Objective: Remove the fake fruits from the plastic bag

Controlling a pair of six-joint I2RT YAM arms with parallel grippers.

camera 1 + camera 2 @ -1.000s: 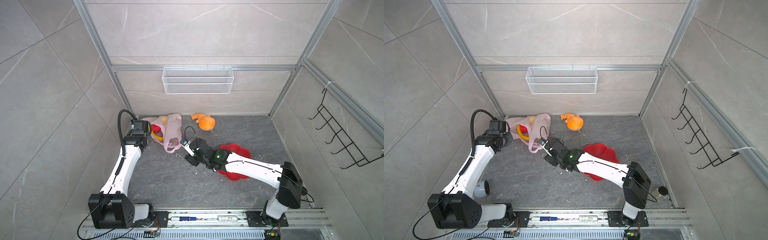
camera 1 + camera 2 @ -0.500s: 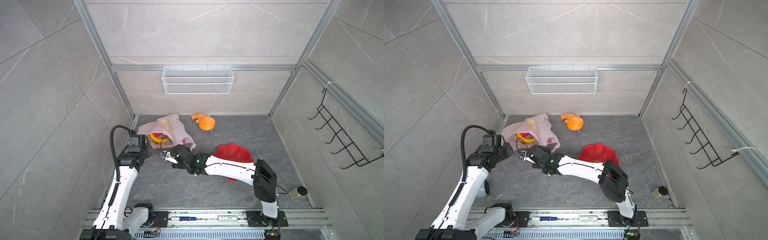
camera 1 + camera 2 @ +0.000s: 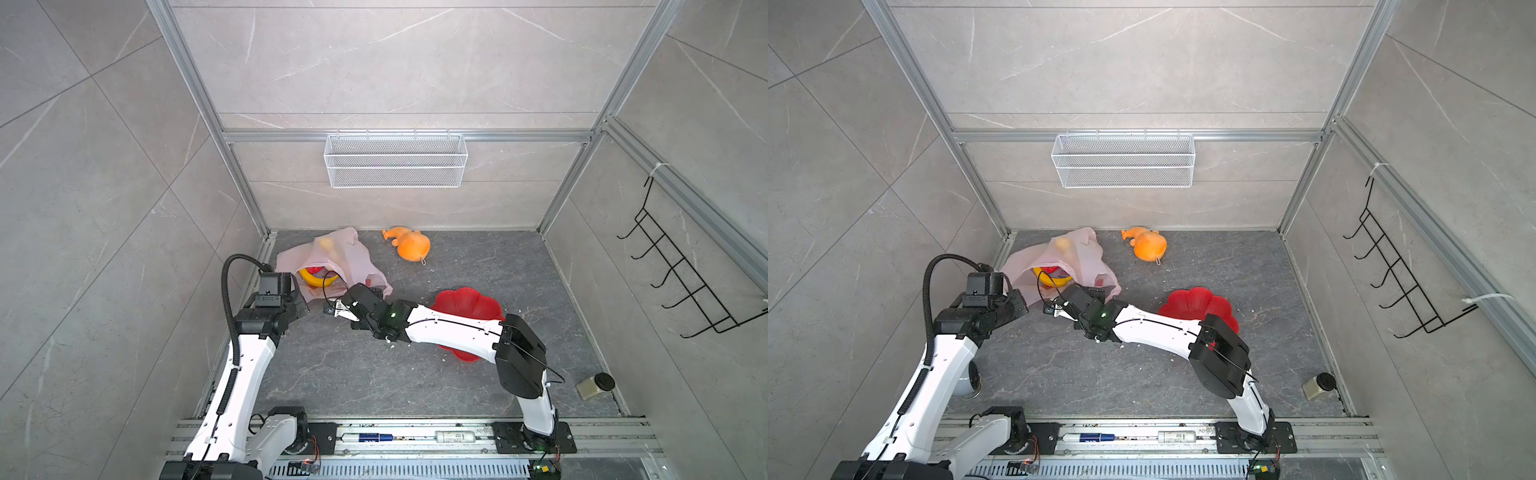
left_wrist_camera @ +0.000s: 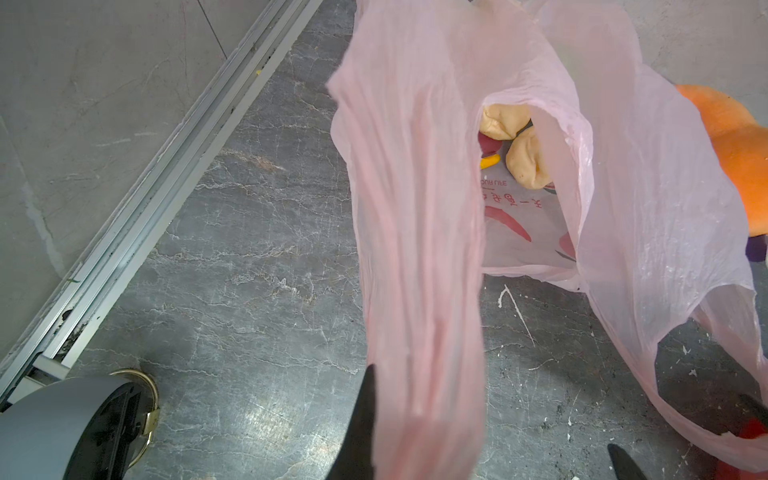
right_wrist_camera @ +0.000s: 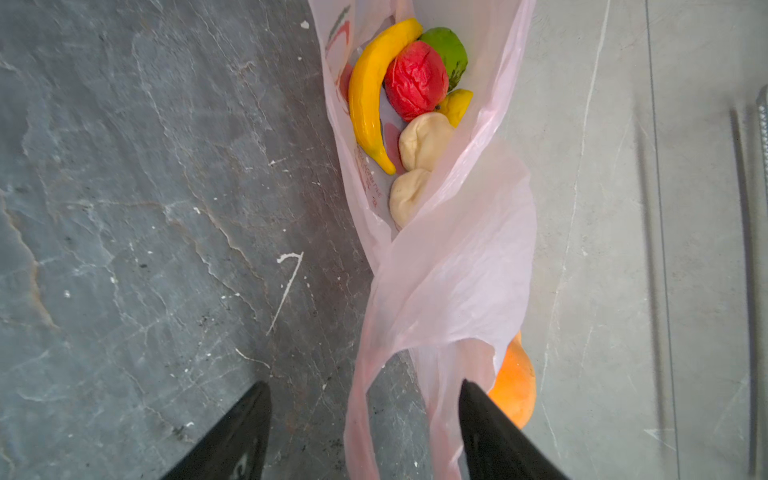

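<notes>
Plastic bag (image 3: 332,262) lies on the grey table (image 3: 374,374) in the far left corner, mouth turned toward the arms. Left claw (image 3: 302,296) is clamped tight on the bag's edge, a strip of film running away from it. Right claw (image 5: 363,390) stands wide at the bag's near edge; a handle loop lies between its fingers (image 5: 478,415), unpinched. Bag: thin, crinkled, translucent pale pink, red print. Fake fruits (image 5: 419,141) lie inside. The right wrist view shows the most: yellow banana (image 5: 365,95), red ball (image 5: 415,81), green ball (image 5: 446,52), small yellow ball (image 5: 457,106), two beige lumps (image 5: 409,199). The left wrist view shows chiefly the beige lumps (image 4: 525,162) through the opening. Both top views give only a yellow-and-red patch at the mouth. Orange plush toy (image 3: 411,247) sits outside, near the bag.
</notes>
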